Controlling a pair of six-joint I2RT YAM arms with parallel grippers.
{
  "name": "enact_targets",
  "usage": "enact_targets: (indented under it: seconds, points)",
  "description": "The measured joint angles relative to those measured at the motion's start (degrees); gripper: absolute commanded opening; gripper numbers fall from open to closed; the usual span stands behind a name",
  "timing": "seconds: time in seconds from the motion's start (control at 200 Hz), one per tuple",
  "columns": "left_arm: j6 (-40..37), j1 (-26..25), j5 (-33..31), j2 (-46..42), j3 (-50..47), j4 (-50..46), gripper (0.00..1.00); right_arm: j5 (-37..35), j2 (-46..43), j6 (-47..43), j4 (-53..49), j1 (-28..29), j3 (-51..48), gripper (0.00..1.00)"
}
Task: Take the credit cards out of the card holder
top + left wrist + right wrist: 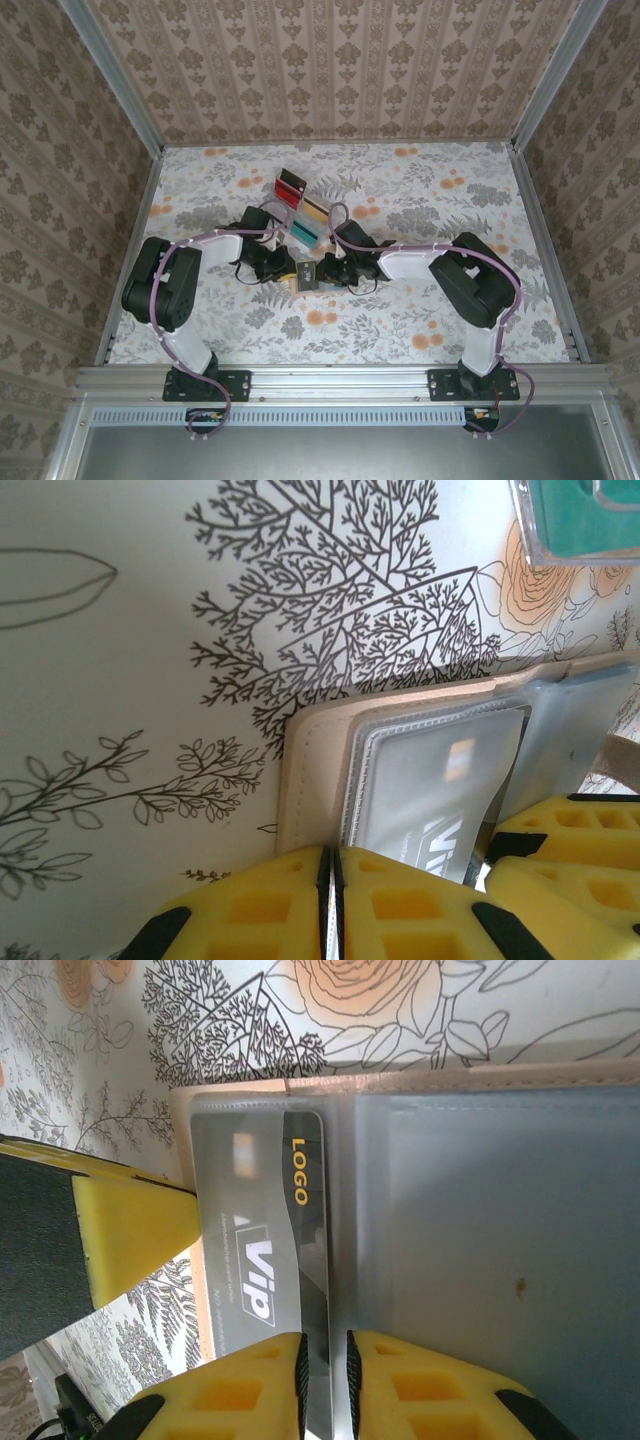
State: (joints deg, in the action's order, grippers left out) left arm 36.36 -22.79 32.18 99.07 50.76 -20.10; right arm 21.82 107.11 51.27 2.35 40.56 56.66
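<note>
The tan card holder is being pressed down at its edge, right at the fingertips, by the almost shut left gripper. Just beyond, the grey credit card is under the right gripper, its jaws a crack apart. It is best being pulled straight out, slowly, with the holder being pressed flat.

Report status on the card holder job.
Left gripper shut at card holder edge. Right gripper nearly shut over grey VIP card, grip unclear. Card not yet out. Clear stand beyond, apart.
</note>
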Motion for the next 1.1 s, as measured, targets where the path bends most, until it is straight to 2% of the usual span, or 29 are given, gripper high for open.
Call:
enact_targets:
  seconds: [0.225, 0.63, 0.945, 1.1]
  points:
    - [0.02, 0.00, 0.22, 0.31, 0.00, 0.22, 0.13, 1.40, 0.83, 0.00, -0.39, 0.22, 1.14, 0.18]
    - [0.09, 0.02, 1.07, 0.28, -1.14, 2.71, 0.12, 2.21, 1.77, 0.15, -1.25, 0.22, 1.84, 0.20]
    - [1.16, 0.04, 1.27, -0.35, -2.38, 4.59, 0.12, 2.45, 2.34, 1.97, 0.07, -0.02, 1.29, 0.06]
    - [1.16, 0.04, 1.22, -0.42, -2.38, 4.59, 0.16, 2.19, 1.44, 2.16, 1.99, -0.07, -0.31, 0.02]
